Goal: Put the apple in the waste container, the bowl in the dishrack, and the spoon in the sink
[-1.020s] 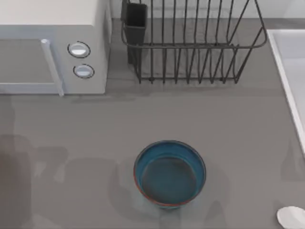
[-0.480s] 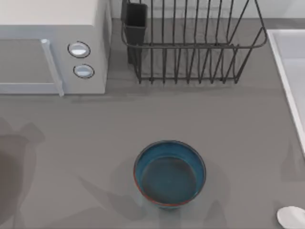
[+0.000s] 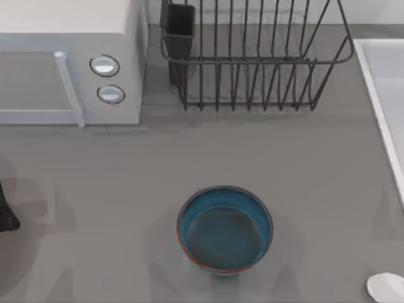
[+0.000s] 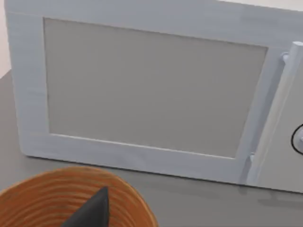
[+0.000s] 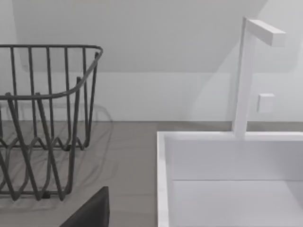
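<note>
No readable text, labels, brands, numbers or signs anywhere. The microwave (image 3: 69, 60) has a plain door & 2 round knobs (image 3: 105, 65) w/o markings. The bowl (image 3: 225, 229), dishrack (image 3: 252, 57) & sink (image 5: 227, 179) surfaces are all blank.

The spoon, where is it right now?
In the top view the spoon lies on the table at the bottom right corner, to the right of the bowl and below the sink.
</note>
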